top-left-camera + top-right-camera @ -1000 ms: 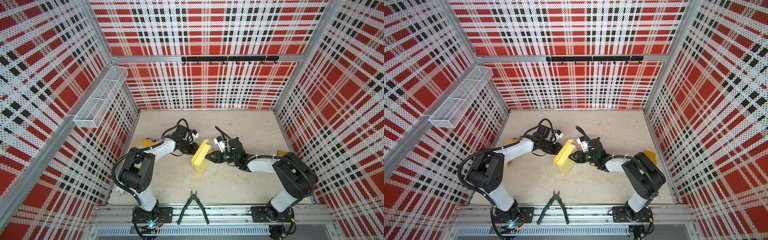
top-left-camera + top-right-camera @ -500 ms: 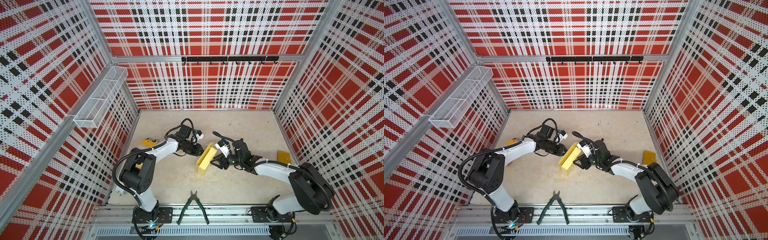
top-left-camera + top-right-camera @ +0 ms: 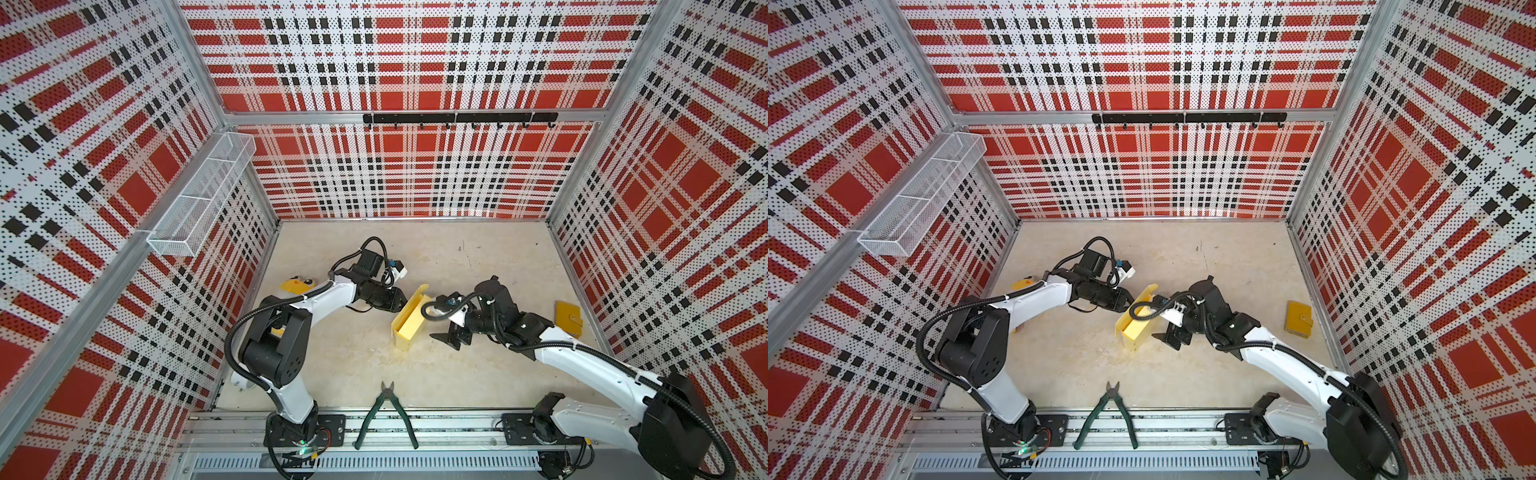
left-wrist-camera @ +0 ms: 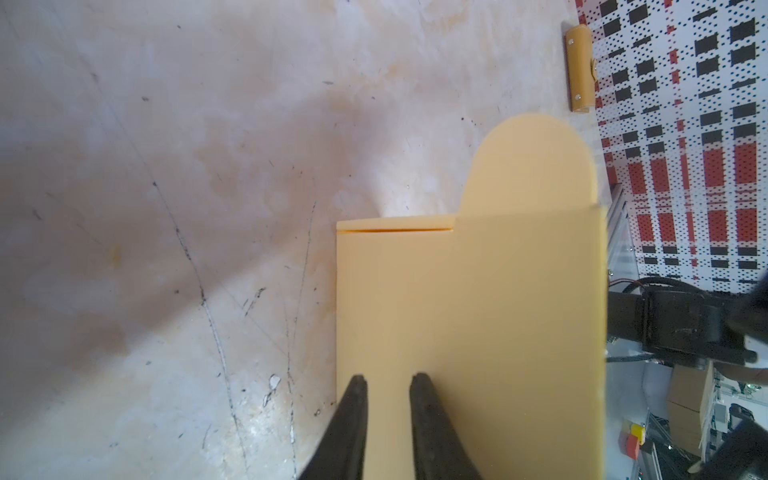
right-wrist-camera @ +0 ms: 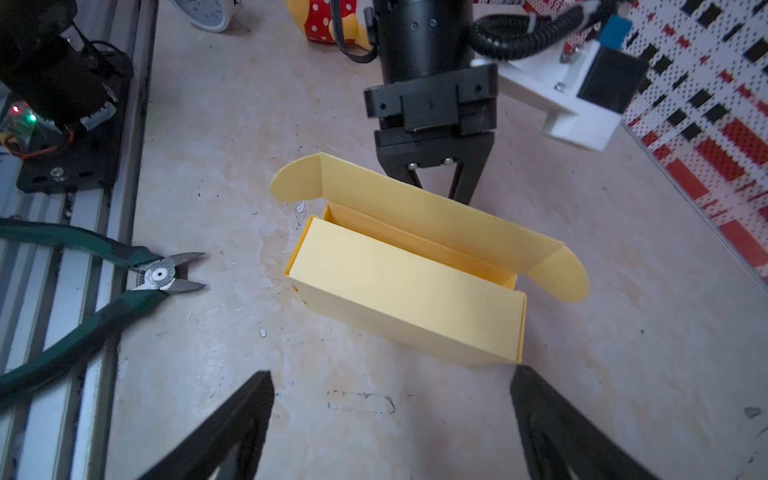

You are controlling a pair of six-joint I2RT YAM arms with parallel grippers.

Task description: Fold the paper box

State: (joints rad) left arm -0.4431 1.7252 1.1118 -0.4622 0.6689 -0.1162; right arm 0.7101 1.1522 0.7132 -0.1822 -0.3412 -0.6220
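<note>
Paper box [image 5: 407,291]: on my bench [image 5: 249,104], lid up.
Left hand [image 4: 386,382]: barely parted, empty, behind that lid.
Right hand [image 5: 390,376]: spread wide, empty, just beside the box.

Nothing here can be read as text, a brand, a label or a number. The round white dial [image 5: 203,12] beside the polka-dot plush toy [image 5: 328,20], on the 9 o'clock side of the table [image 5: 249,124] as the top views face it, carries fine dark marks, too small and cut off to make out. A faint dashed outline [image 5: 360,402] is drawn on the table on the 3 o'clock side of the paper box [image 3: 405,332]; it has no letters.
</note>
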